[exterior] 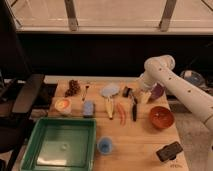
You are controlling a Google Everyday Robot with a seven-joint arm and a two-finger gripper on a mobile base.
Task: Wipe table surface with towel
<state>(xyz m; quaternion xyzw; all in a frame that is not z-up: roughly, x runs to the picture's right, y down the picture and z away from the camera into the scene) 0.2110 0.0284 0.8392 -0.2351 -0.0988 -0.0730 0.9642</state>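
The wooden table (140,142) holds many small items. My gripper (144,96), at the end of the white arm (172,85), hangs low over the table's back right, next to a purple thing (158,91) and a small black thing (127,91). A pale blue, flat thing (110,90) lies just left of the gripper at the back middle; I cannot tell whether it is the towel. No other cloth shows.
A green tray (35,142) fills the front left, with a blue cup (104,145) beside it. A red bowl (161,116) and a black object (169,151) sit right. A blue sponge (88,107), orange bowl (62,105), banana (109,107) and knife (134,109) lie mid-table, grapes at the back left.
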